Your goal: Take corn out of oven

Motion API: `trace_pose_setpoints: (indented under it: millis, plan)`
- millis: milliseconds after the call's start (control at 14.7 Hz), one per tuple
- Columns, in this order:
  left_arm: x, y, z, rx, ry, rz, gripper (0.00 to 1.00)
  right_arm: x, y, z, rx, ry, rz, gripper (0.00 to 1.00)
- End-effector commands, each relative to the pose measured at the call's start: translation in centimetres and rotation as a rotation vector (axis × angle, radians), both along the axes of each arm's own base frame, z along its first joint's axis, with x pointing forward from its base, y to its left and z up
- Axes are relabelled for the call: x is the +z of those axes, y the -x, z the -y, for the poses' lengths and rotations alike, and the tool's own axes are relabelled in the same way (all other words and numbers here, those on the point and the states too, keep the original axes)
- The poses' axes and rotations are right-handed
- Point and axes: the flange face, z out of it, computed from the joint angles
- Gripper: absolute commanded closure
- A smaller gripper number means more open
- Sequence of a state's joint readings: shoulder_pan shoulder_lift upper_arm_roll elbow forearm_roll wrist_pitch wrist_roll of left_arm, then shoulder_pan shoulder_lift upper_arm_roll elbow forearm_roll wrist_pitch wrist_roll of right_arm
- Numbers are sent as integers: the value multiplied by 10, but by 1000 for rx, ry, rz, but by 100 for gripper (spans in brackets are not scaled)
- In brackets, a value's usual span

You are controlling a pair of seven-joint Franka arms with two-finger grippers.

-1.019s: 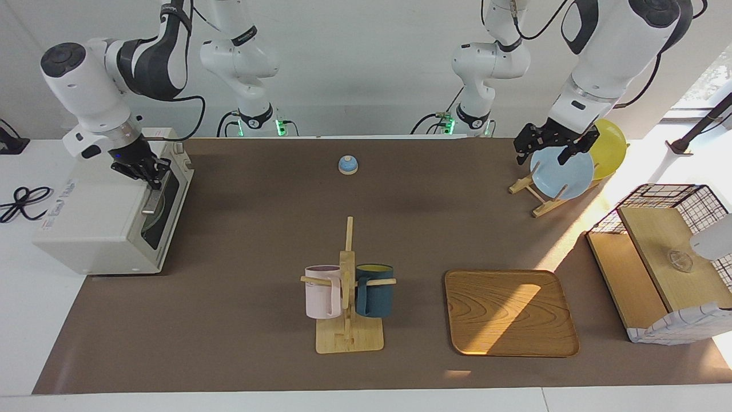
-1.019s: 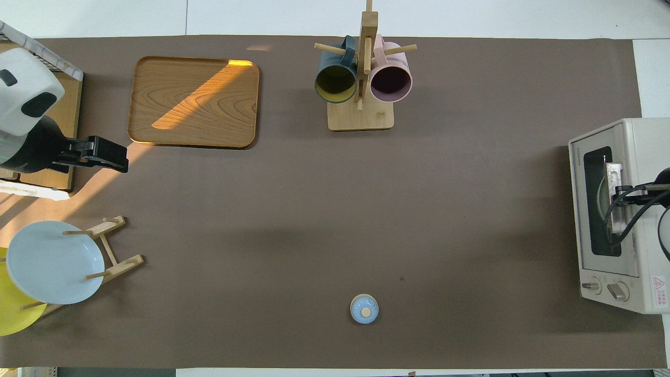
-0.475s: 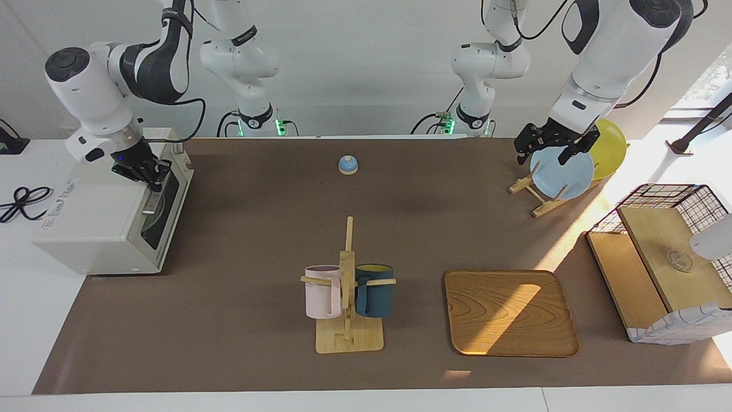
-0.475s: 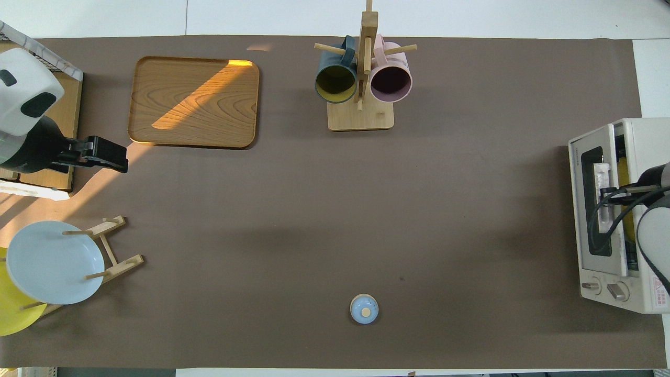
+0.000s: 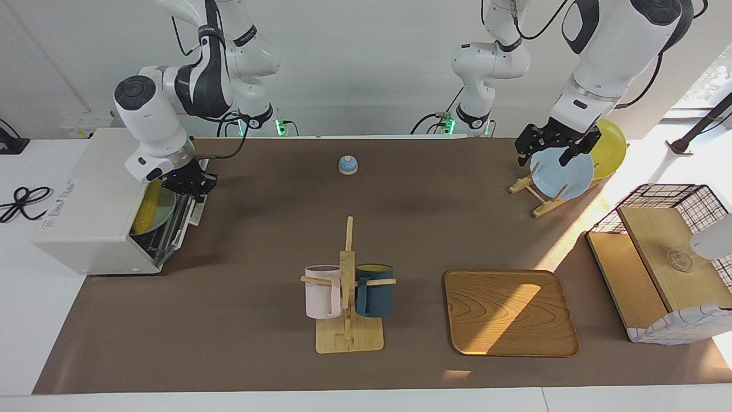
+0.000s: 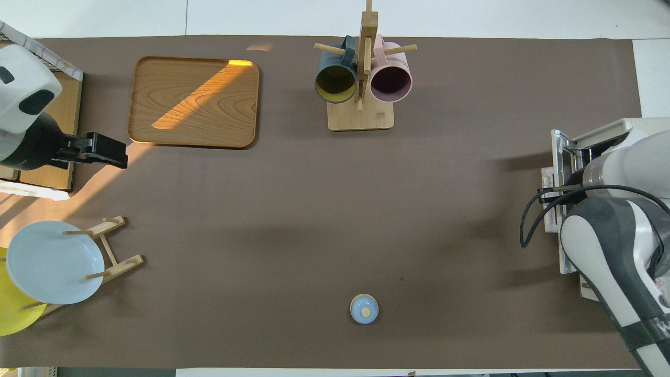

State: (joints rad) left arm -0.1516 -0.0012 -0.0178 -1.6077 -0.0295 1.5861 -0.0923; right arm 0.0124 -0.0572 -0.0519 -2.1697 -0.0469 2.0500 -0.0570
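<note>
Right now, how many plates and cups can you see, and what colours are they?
Blue plates: 1, the blue plate in the rack.
Yellow plates: 1, the yellow plate beside it.
Green plates: 1, the green plate under the corn in the oven.
Pink cups: 1, the pink cup.
Dark blue cups: 1, the dark blue cup.
Total: 5

Right tool [image 5: 191,184] shut, left tool [image 5: 553,147] open

Brown-matted table [image 5: 257,240]: oven [image 5: 91,217] at frame left, mug stand [image 5: 349,332] lower centre, wooden tray [image 5: 509,312], plate rack [image 5: 534,191] upper right, basket [image 5: 663,274] at right edge
</note>
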Motion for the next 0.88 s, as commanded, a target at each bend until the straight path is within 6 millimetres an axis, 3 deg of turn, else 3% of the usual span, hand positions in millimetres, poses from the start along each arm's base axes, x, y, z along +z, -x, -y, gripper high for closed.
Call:
trace_pose_setpoints:
  millis: [0, 136, 272, 475, 679, 815]
  plan:
    - [4, 3, -3, 0, -10, 21, 0, -32, -13, 16, -17, 13, 50, 100]
    - [3, 1, -3, 5, -9, 27, 0, -55, -12, 9, -45, -21, 67, 100]
    - [4, 1, -3, 4, -8, 28, 0, -70, -4, -12, -40, -29, 101, 100]
    - [4, 0, -3, 2, -7, 36, 0, -95, 2, -14, -75, -28, 110, 100]
    - [4, 0, -2, 1, -7, 37, 0, -107, 1, -18, -79, -31, 107, 100]
    - [5, 1, 1, -2, -6, 39, 0, -122, -1, -41, -94, -50, 106, 100]
